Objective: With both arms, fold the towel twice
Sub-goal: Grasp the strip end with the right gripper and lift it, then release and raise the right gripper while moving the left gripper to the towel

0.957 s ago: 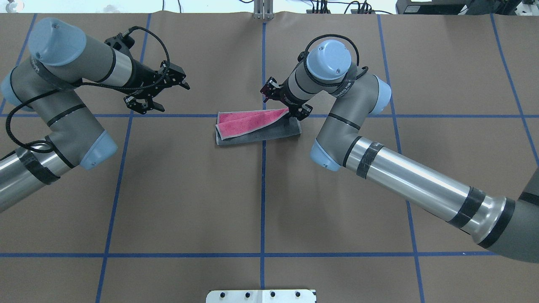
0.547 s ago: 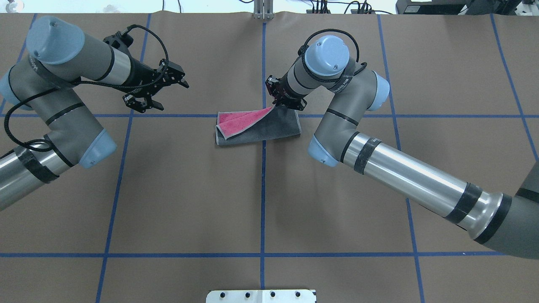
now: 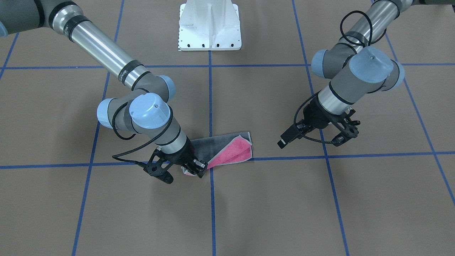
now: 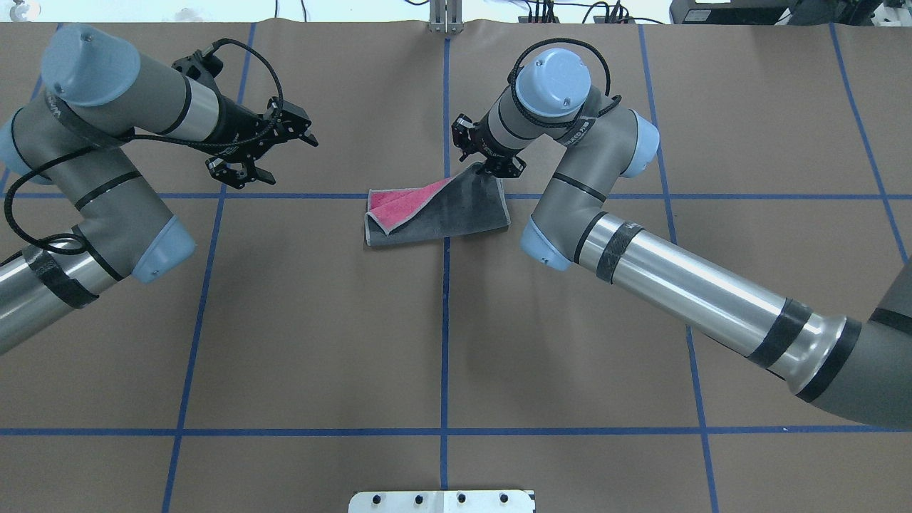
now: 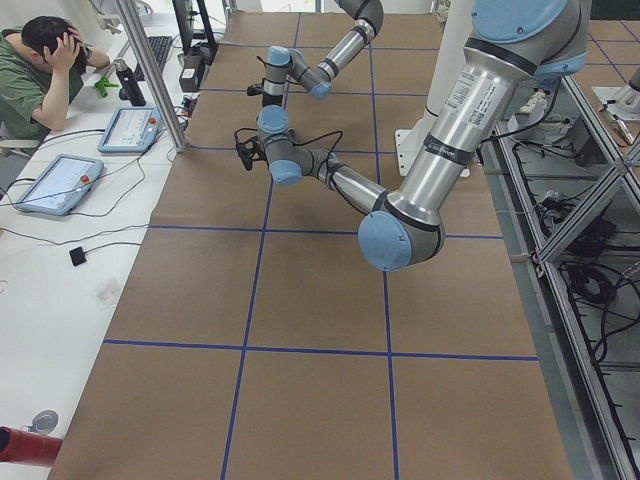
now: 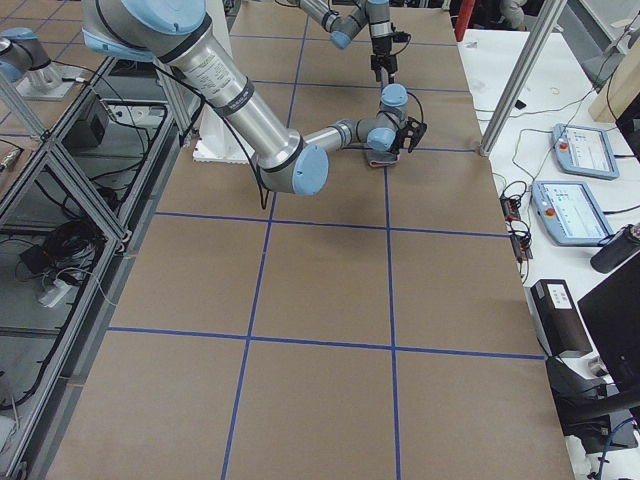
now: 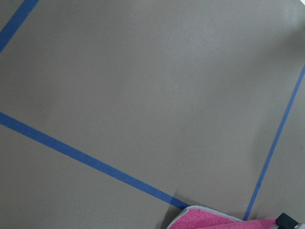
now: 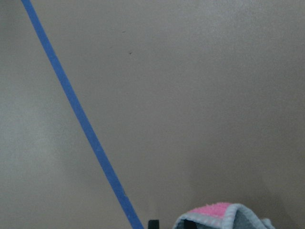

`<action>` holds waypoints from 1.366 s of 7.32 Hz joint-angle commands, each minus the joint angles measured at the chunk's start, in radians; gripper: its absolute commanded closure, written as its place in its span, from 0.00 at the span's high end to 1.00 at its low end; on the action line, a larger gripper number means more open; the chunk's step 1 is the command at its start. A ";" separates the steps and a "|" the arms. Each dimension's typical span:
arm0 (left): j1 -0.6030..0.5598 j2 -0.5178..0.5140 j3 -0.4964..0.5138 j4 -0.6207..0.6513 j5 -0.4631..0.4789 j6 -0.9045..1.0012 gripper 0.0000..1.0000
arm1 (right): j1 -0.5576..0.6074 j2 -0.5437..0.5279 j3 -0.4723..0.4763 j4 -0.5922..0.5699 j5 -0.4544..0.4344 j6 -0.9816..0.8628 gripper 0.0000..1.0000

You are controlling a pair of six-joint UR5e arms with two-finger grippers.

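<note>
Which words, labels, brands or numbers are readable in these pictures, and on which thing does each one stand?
No text can be read with certainty.
Lettering on a dark band of the right arm: blurred.
Lettering on a dark band of the left arm: blurred.
sticker on the left arm's silver tube: too small.
tablet screens on the side desk: too small.

Silver-grey tubular arms (image 4: 677,285) carry light-blue joint caps (image 4: 553,77) and looping black cables (image 4: 7,206).

The towel (image 4: 445,219) lies on the surface (image 4: 320,320) across its middle line (image 4: 444,335), toward the edge far from the robot, with the right gripper (image 4: 489,169) at its far right corner and the left gripper (image 4: 292,161) well apart to the left.
</note>
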 commanded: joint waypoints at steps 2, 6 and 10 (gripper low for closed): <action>-0.006 0.000 -0.008 0.002 -0.002 0.000 1.00 | 0.002 0.004 -0.026 0.003 -0.008 -0.003 0.96; 0.008 -0.012 -0.029 0.000 0.003 -0.014 1.00 | 0.048 0.070 -0.093 0.007 0.001 -0.029 0.98; 0.138 -0.015 -0.031 -0.050 0.102 -0.015 1.00 | 0.193 0.066 -0.078 0.004 0.190 -0.113 0.98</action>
